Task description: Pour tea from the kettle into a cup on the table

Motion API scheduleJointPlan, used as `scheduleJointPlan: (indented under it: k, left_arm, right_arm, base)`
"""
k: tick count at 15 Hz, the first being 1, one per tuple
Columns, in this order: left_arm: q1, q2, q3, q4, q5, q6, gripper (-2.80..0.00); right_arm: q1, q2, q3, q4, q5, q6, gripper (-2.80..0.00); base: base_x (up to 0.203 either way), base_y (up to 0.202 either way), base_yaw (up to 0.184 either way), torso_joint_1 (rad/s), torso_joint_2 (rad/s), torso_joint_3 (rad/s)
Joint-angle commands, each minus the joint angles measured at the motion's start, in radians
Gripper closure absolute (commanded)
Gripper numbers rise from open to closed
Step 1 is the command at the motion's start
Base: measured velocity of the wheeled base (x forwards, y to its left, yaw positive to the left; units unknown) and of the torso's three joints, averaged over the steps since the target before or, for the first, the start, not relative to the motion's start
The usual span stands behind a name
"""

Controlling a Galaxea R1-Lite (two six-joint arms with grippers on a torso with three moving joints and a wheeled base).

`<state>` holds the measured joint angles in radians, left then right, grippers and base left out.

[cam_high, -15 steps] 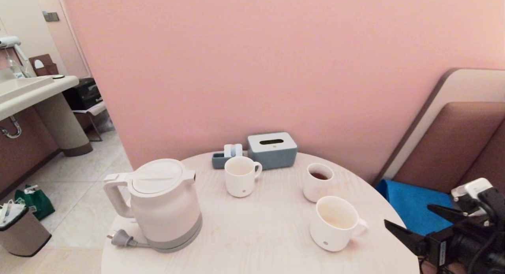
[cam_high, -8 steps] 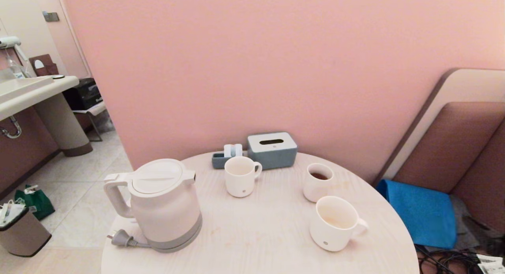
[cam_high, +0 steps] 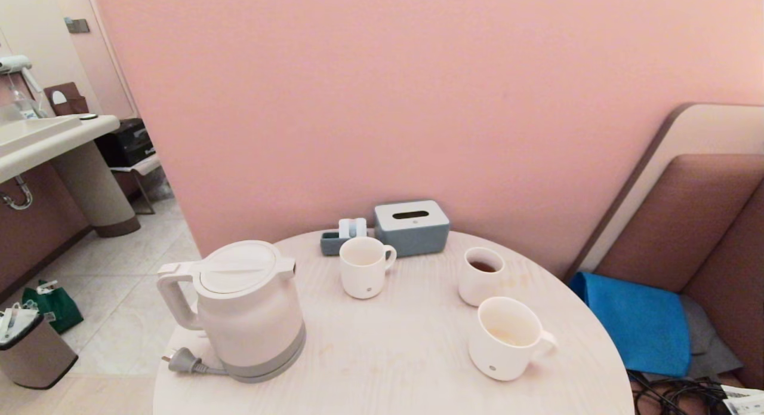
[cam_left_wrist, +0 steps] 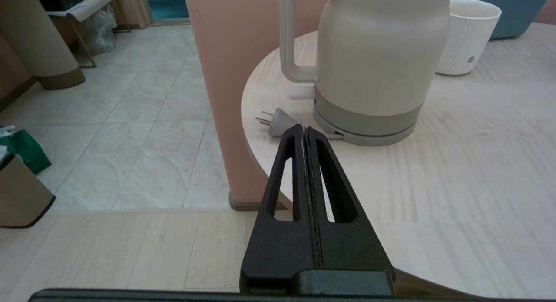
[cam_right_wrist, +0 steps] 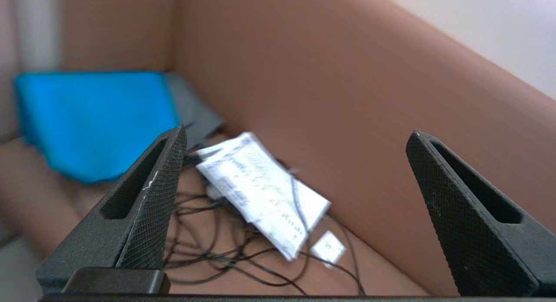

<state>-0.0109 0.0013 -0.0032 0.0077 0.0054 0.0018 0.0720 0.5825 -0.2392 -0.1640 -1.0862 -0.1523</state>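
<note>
At the left of the round surface [cam_high: 388,361] stands the kettle [cam_high: 245,310], upright, lid on, its loop handle [cam_high: 173,301] pointing left toward the floor side and its unplugged cord plug [cam_high: 182,362] lying at its near-left foot. The left end effector [cam_left_wrist: 305,134] sits low at the near-left edge of the surface, its two fingers pressed together and holding nothing; seen from its wrist, the kettle lies just ahead and slightly right of its tips, with the handle a vertical loop on the kettle's left flank. That is the relation the next move seems to turn on: the handle faces this arm's side, so the left arm looks the nearer one, but its fingers would have to part first. Moving right, a narrower mug [cam_high: 365,267] stands mid-surface before a grey tissue box [cam_high: 412,227], then a small tumbler [cam_high: 481,276] with dark liquid in it, and nearest on the right the wide cup [cam_high: 507,338], upright, handle to the right, well apart from the kettle, showing only a pale trace inside. The right end effector [cam_right_wrist: 295,137] is off the surface to the right, fingers spread wide and empty, aimed at cables and a paper by the blue cushion [cam_high: 632,319]. A second ago it showed at the head view's lower right corner; now it is gone from that view, while everything on the surface sits as before.
</note>
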Motion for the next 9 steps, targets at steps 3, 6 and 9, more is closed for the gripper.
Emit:
scheduleJointPlan:
  k: [3, 6, 9]
  left_arm:
    - [0.000, 0.000, 0.000, 0.000, 0.001, 0.000, 0.00]
    - [0.000, 0.000, 0.000, 0.000, 0.001, 0.000, 0.00]
    - [0.000, 0.000, 0.000, 0.000, 0.001, 0.000, 0.00]
  right_arm:
    - [-0.048, -0.175, 0.012, -0.008, 0.054, -0.005, -2.80]
    - [-0.053, -0.353, 0.008, -0.013, 0.227, -0.015, -2.80]
    - [-0.074, -0.551, 0.019, 0.014, 0.484, -0.047, -2.80]
  base:
    - [0.000, 0.000, 0.000, 0.000, 0.00, 0.000]
    - [0.000, 0.000, 0.000, 0.000, 0.00, 0.000]
    - [0.000, 0.000, 0.000, 0.000, 0.00, 0.000]
